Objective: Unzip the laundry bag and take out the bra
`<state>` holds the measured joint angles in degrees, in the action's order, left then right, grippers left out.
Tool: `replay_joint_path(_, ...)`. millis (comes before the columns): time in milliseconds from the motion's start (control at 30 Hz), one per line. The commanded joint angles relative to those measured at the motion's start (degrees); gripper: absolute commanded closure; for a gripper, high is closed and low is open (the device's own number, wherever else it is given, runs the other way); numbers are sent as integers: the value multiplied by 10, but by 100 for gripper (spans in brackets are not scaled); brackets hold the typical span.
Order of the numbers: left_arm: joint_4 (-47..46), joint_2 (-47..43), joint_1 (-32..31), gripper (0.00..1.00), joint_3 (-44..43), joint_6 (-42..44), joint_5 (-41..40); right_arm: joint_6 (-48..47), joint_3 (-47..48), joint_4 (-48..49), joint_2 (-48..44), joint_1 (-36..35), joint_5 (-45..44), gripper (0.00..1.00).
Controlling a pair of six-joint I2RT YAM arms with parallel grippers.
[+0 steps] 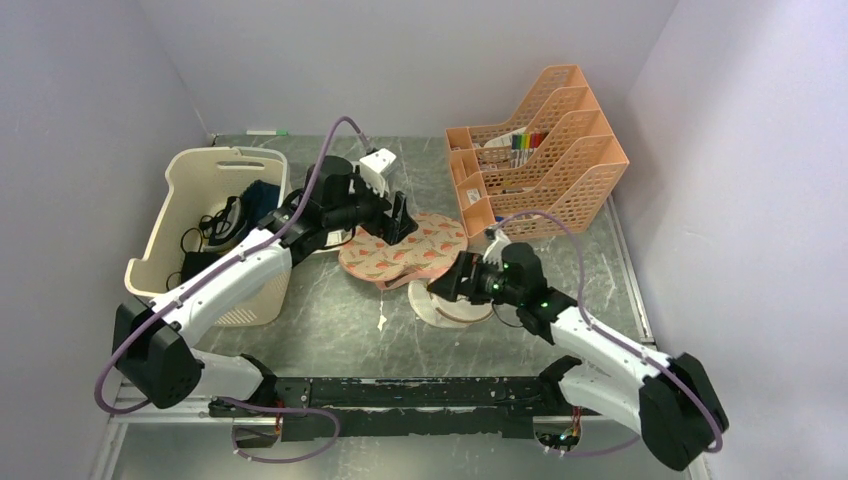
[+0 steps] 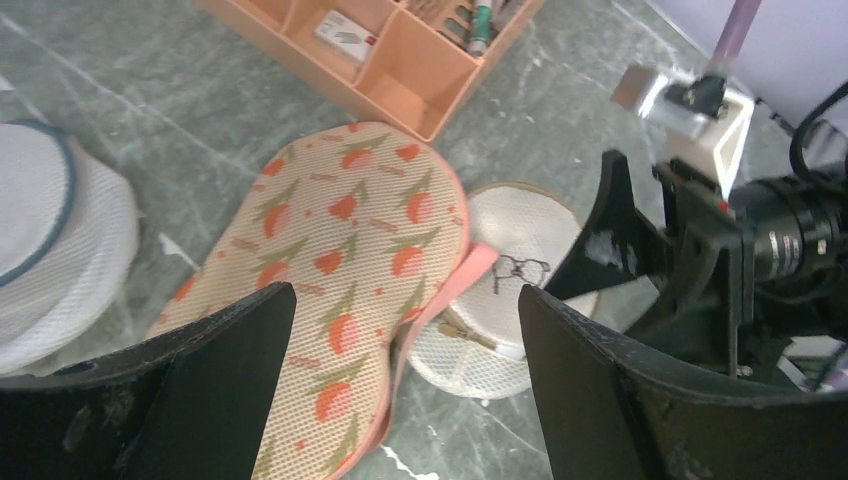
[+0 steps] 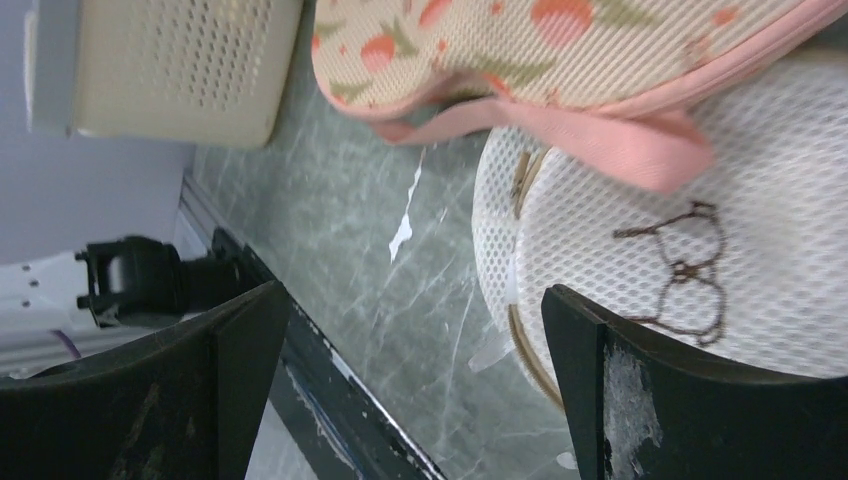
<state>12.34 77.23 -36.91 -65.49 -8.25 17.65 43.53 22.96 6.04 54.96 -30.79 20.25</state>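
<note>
Laundry bag [image 1: 405, 250] flat on table [image 1: 335, 325]; dark clothes [image 1: 222, 226] in cream basket [image 1: 216, 158]

Plain pale lavender-white walls [image 1: 420, 60] boxing in three sides, grey-green marbled stone-look tabletop [image 1: 330, 330], soft even light, no harsh shadows.

No words or numbers I can actually read here. Only sign-ish thing is the eyeglasses drawing [image 3: 685, 268] on the white disc [image 3: 620, 320].
</note>
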Motion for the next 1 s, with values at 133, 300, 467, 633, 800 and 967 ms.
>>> replay_joint_path(133, 22, -1, -20, 6, -23, 43, -107, 21, 5, 87, 117, -62, 25, 0)
replay_joint_path(300, 29, 14, -29, 6, -27, 43, -112, 35, -17, 72, 147, -64, -19, 0)
replay_joint_path(467, 32, 19, -41, 6, -30, 44, -115, 44, -20, -19, 149, -63, -120, 0)
replay_joint_path(633, 40, 20, -55, 6, -34, 49, -131, 80, -16, -122, 140, -52, -222, 0)
replay_joint_path(800, 44, 19, -59, 6, -36, 53, -137, 114, -18, -221, 112, 50, -243, 0)
replay_joint_path(967, 43, 18, -64, 6, -35, 53, -138, 78, 7, -320, 41, 214, -262, 0)
